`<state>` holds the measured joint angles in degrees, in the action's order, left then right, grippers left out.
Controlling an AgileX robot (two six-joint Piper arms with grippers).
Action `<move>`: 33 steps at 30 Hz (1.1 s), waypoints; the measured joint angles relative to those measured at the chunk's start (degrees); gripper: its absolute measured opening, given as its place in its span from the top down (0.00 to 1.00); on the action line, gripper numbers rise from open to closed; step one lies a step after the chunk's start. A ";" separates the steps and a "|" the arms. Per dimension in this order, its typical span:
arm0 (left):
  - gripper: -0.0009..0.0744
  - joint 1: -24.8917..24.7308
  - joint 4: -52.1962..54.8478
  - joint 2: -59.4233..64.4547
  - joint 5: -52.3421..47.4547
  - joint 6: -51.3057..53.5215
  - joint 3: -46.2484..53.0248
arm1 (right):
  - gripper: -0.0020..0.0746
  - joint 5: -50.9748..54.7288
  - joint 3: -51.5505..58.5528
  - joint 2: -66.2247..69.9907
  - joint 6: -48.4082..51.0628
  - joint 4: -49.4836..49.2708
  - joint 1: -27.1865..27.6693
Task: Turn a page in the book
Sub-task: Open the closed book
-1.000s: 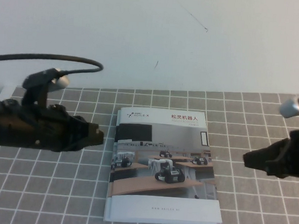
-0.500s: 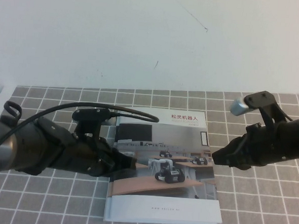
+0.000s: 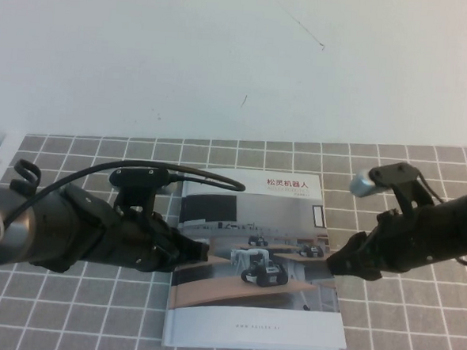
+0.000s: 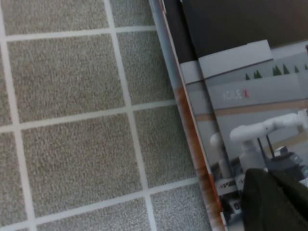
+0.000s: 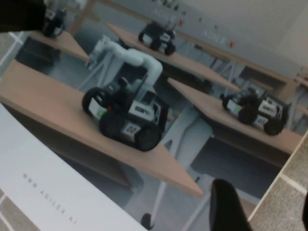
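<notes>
Both arms have closed in on the book (image 3: 257,264), lying shut on the worktop (image 3: 414,329). Left claw (image 3: 199,253) reaches over its spine edge, right claw (image 3: 333,263) meets the free edge, nearer for lifting the cover. The left claw is shut, the right partly open.

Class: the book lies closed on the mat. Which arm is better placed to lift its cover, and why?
Probably the right. The right gripper sits at the free edge of the book, where pages lift. The left gripper rests on the cover near the spine side, better suited to holding it down.
</notes>
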<state>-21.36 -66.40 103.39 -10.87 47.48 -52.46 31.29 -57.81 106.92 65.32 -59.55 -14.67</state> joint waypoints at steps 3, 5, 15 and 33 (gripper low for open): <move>0.99 0.00 0.00 0.26 -0.29 0.00 0.00 | 0.54 -0.43 0.00 2.80 0.00 -0.52 0.00; 0.99 0.00 0.00 0.26 -0.39 0.00 0.00 | 0.54 -0.56 0.00 4.63 0.00 -1.47 0.00; 0.99 0.00 -0.11 0.40 -0.50 0.00 0.00 | 0.54 0.25 -1.35 6.99 0.34 -4.66 0.00; 0.99 0.10 -0.30 0.40 -1.56 0.68 0.00 | 0.54 6.23 -6.19 7.34 2.65 -10.79 0.00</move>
<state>-21.26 -66.70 103.78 -12.42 48.16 -52.46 37.51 -64.00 114.26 67.98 -70.35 -14.67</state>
